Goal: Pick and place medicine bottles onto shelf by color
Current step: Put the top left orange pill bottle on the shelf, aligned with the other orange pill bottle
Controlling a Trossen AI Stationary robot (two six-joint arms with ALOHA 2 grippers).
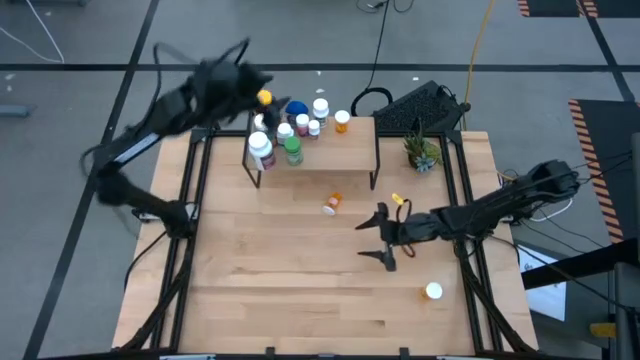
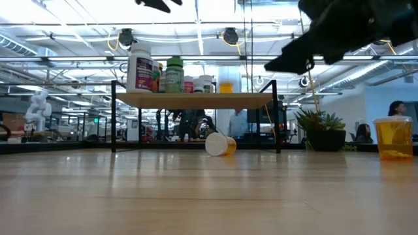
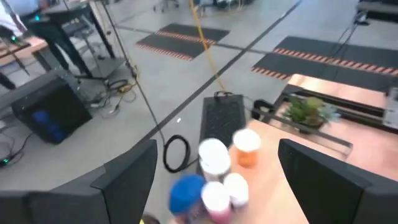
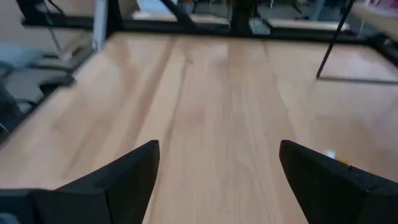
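The shelf [image 1: 330, 160] stands at the table's far middle. From its left end to past its middle stand several medicine bottles: a big white one [image 1: 260, 150], a green one [image 1: 293, 150], a blue-capped one [image 3: 185, 191], white-capped ones [image 3: 214, 155] and an orange one [image 1: 342, 121]. My left gripper [image 1: 250, 88] hovers open above the shelf's far left corner, beside a yellow cap [image 1: 264, 97], touching nothing. An orange bottle [image 1: 332, 204] lies on its side in front of the shelf. Another orange bottle [image 1: 433, 291] stands near right. My right gripper [image 1: 380, 238] hangs open over the table's middle right, with nothing between its fingers.
A small potted plant [image 1: 422, 152] stands at the far right by the shelf's right legs. A black keyboard-like object [image 1: 420, 105] lies past the table's far edge. Bare wood spreads across the table's near half and left side [image 1: 260, 280].
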